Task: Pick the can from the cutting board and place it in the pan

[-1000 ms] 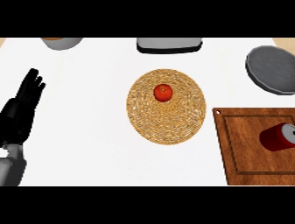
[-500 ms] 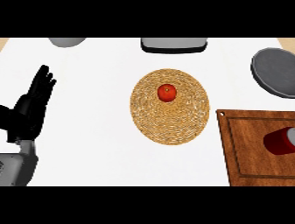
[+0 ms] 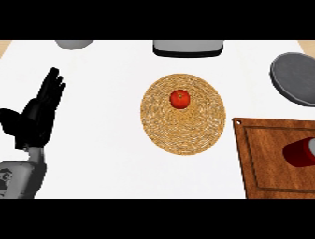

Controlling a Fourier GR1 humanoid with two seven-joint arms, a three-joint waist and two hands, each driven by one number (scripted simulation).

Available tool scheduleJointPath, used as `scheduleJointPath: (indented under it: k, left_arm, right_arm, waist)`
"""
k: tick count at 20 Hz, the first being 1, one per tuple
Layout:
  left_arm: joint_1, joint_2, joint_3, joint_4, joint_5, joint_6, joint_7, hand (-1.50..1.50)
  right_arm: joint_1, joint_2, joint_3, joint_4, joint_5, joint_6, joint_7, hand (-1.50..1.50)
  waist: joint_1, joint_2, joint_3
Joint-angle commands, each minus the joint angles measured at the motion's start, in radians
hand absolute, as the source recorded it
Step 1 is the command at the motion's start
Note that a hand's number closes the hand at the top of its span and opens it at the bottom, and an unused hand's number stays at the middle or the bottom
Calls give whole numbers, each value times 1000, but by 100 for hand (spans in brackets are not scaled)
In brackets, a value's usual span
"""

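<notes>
A red can [image 3: 307,152] stands upright on the brown wooden cutting board [image 3: 270,178] at the lower right, its silver top facing up. The grey pan [image 3: 303,78] sits at the upper right, beyond the board, with nothing in it. My left hand [image 3: 34,115] rests open at the left of the counter, fingers straight and pointing up, far from the can. My right hand does not show.
A round woven mat [image 3: 184,115] lies mid-counter with a red tomato [image 3: 180,98] on it. A dark grey tray-like object [image 3: 188,47] sits at the top centre and a grey bowl [image 3: 74,44] at the top left, both partly cut off.
The whole scene has slid right and down in the view. My left hand has risen further into view, still open. The can stands where it was on the board.
</notes>
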Motion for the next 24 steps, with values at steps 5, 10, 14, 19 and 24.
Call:
scheduleJointPath:
  k: [5, 10, 14, 19, 24]
  left_arm:
    - [56, 7, 15, -50, 2, -35, 0, 0]
    - [27, -1, 42, 0, -8, -27, -10, 0]
    - [-10, -5, 44, -6, -21, -39, 12, 0]
    - [62, -5, 62, -49, -6, -72, 11, 0]
    - [-24, -24, 72, 35, -33, -67, -12, 0]
  right_arm:
    - [-121, 41, 72, -74, -27, 140, 101, -150]
    - [-50, 122, 86, -325, -82, 135, 251, -150]
    - [-56, 154, 90, -328, -5, 140, 314, -150]
    - [-12, 217, 59, -364, 53, 152, 372, -150]
    - [-30, 299, 94, -340, 199, 102, 383, -150]
  waist:
    - [14, 0, 0]
    - [-12, -4, -1]
    - [-2, 0, 0]
    - [0, -1, 0]
    - [-2, 0, 0]
